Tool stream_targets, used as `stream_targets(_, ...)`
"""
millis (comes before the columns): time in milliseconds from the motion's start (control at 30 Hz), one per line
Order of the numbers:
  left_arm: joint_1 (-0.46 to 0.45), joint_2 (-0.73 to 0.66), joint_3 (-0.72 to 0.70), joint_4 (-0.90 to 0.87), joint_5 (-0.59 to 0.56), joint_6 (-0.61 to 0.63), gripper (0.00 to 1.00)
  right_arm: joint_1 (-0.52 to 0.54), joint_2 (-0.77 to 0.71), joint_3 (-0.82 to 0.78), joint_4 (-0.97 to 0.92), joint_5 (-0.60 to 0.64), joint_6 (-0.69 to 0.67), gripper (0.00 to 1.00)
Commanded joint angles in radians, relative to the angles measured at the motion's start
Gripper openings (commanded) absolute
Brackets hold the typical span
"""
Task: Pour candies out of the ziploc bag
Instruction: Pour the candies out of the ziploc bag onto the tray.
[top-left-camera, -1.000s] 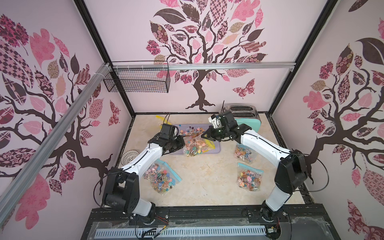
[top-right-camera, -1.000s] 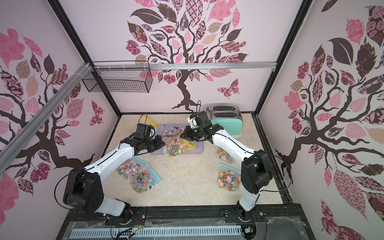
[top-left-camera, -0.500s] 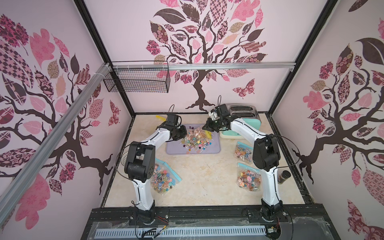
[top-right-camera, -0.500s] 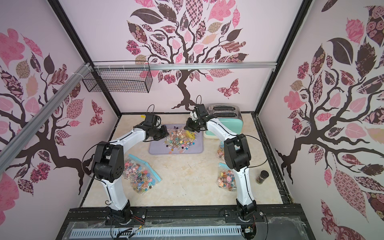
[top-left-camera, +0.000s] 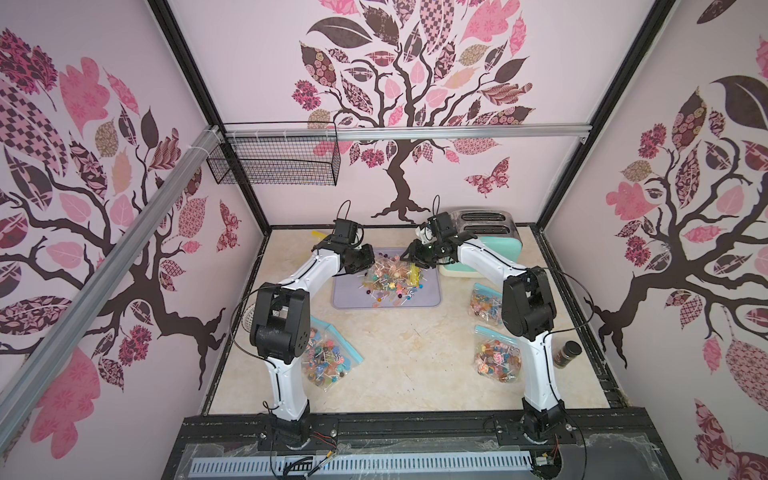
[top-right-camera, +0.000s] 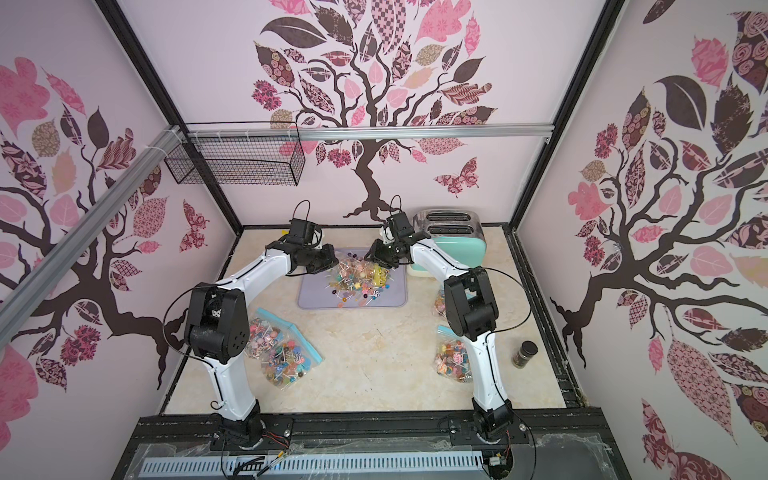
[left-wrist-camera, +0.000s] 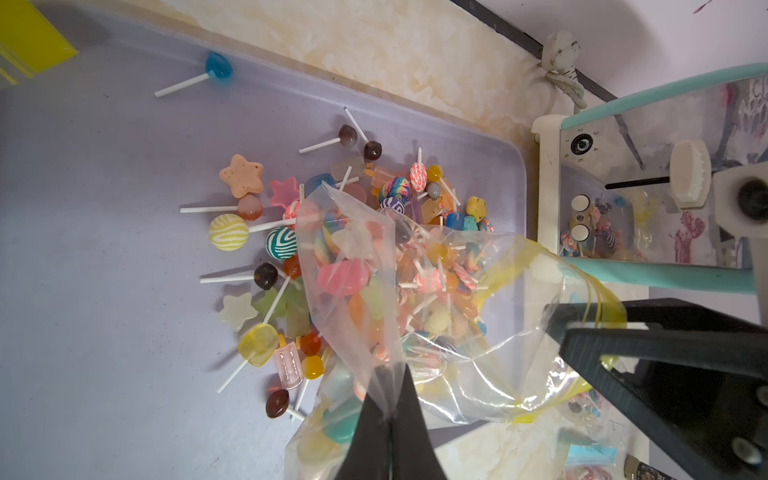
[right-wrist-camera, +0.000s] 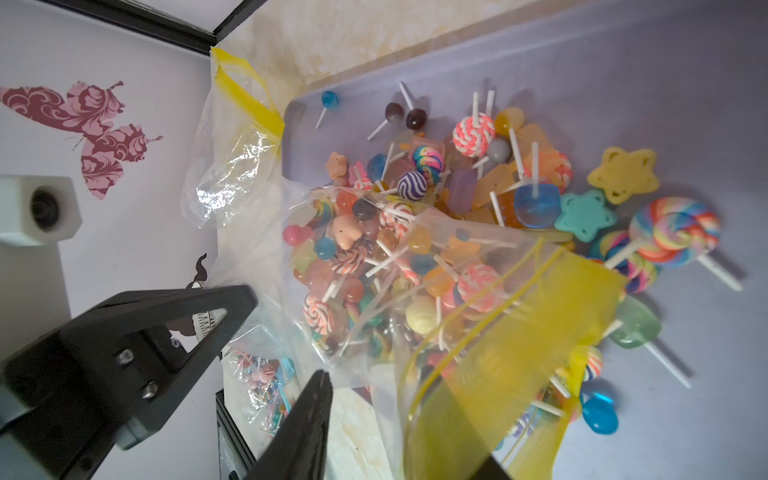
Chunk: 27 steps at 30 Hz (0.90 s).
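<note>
The candies (top-left-camera: 388, 282) lie heaped on a lilac tray (top-left-camera: 345, 297), tiny lollipops and stars on white sticks (left-wrist-camera: 245, 224). A clear ziploc bag (left-wrist-camera: 415, 291) with a yellow zip rests on the heap, some candies still inside (right-wrist-camera: 374, 266). My left gripper (left-wrist-camera: 390, 405) is shut on a clear corner of the bag, at the tray's left side (top-left-camera: 368, 259). My right gripper (right-wrist-camera: 399, 415) stands open at the tray's far right corner (top-left-camera: 411, 257). The bag's yellow zip edge (right-wrist-camera: 498, 353) hangs loose between its jaws and hides one finger.
A mint toaster (top-left-camera: 490, 245) stands right behind the right gripper. Four filled bags lie on the table: (top-left-camera: 328, 357), (top-left-camera: 486, 301), (top-left-camera: 496, 359). An empty yellow-zip bag (right-wrist-camera: 237, 137) lies past the tray's far left corner. A spice jar (top-left-camera: 566, 354) stands at the right edge.
Both grippers have gone down and back to the tray with the bag, now resting on the heap. The right jaws have parted and let go of the zip edge.
</note>
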Motion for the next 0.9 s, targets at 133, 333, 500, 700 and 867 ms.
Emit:
stream_targets(133, 0.006, -0.05, 0.057, -0.044, -0.004, 0.051, 0.0, -0.001, -0.028, -0.053, 0.031, -0.014, 0.013, 0.5)
stream_targets(333, 0.005, -0.079, 0.097, -0.083, -0.006, 0.067, 0.0, -0.002, -0.046, -0.084, 0.049, -0.014, 0.02, 0.59)
stream_targets(500, 0.006, -0.103, 0.118, -0.117, -0.043, 0.077, 0.0, -0.001, -0.056, -0.111, 0.062, -0.017, 0.024, 0.65)
stream_targets(700, 0.006, -0.111, 0.153, -0.174, -0.115, 0.105, 0.0, -0.001, -0.069, -0.136, 0.07, -0.019, 0.021, 0.7)
stream_targets(867, 0.006, -0.111, 0.186, -0.207, -0.154, 0.123, 0.0, -0.002, -0.08, -0.149, 0.069, -0.018, 0.015, 0.73)
